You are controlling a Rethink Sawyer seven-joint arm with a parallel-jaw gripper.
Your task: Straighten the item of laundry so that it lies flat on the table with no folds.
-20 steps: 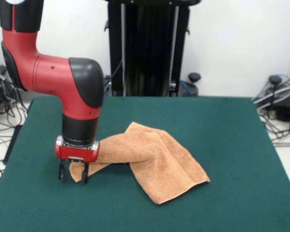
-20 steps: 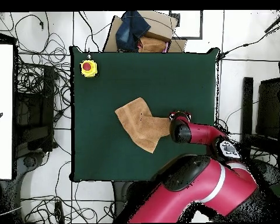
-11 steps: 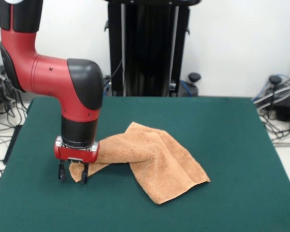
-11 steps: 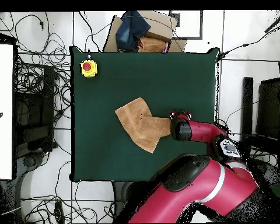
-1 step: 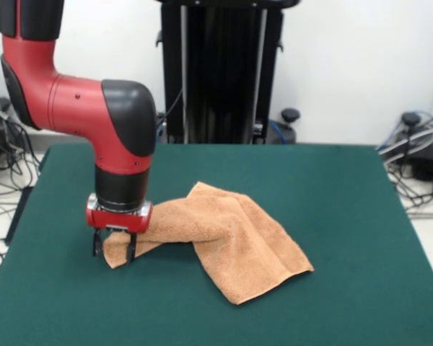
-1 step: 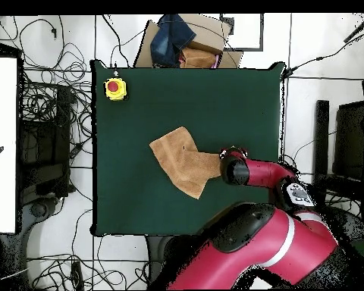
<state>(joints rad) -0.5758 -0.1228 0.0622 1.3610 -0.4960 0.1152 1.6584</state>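
Roughly in the middle of the green desk [image 5: 332,216] lies the peach-orange towel [image 5: 231,241], rumpled and partly folded over itself. In the front view its wider part spreads toward the near right and ends in a corner, while a narrower folded strip runs left toward the arm. A soft ridge crosses it where one layer rides over another, so it does not lie flat. Its terry surface is mostly plain; a paler stripe can be made out across the wider part.

From above, the towel [image 6: 183,161] shows as a slanted four-sided shape with one end drawn out to the right. A yellow box with a red button [image 6: 115,89] sits near a far corner of the desk, well apart from the towel. Cables and a cardboard box with dark cloth lie on the floor beyond the desk edge. Nothing else rests on the desk near the towel.

At the towel's left end the two dark fingers [image 5: 113,247] point straight down, one on each side of the corner, open around the cloth. That corner lies on the desk surface.
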